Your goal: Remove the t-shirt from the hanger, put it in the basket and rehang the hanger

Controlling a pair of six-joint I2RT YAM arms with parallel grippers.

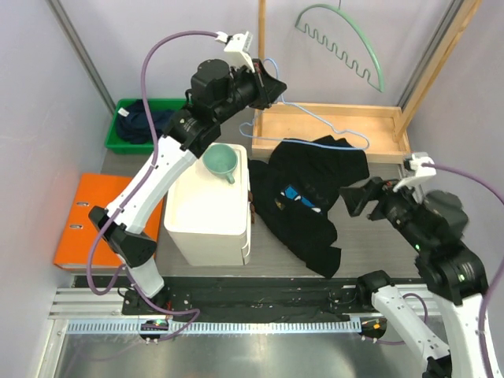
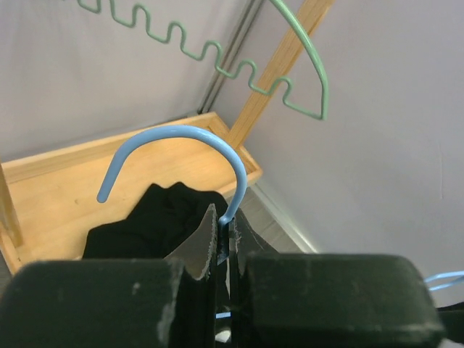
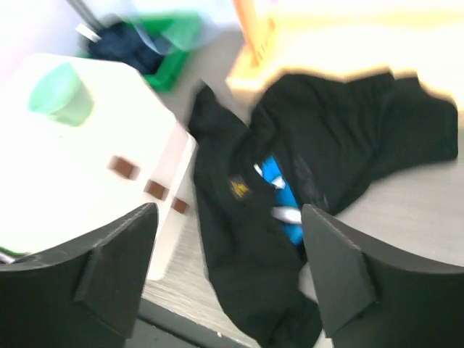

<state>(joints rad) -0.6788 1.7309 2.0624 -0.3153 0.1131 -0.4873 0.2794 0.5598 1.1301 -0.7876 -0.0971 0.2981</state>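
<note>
The black t-shirt (image 1: 307, 201) with a blue print lies crumpled on the table, partly over the edge of the wooden tray (image 1: 378, 114); it also shows in the right wrist view (image 3: 290, 181). The light-blue wire hanger (image 1: 323, 122) is lifted clear above the shirt. My left gripper (image 1: 272, 85) is shut on the hanger's neck, the blue hook (image 2: 181, 141) rising from between the jaws. My right gripper (image 1: 358, 197) is open and empty, hovering just right of the shirt, its fingers (image 3: 116, 275) spread wide over it.
A white box (image 1: 209, 209) carrying a green cup (image 1: 220, 161) stands left of the shirt. A green bin (image 1: 142, 122) of dark cloth is at the back left, an orange folder (image 1: 90, 220) at the left. A green hanger (image 1: 342, 43) hangs on the wooden rack behind.
</note>
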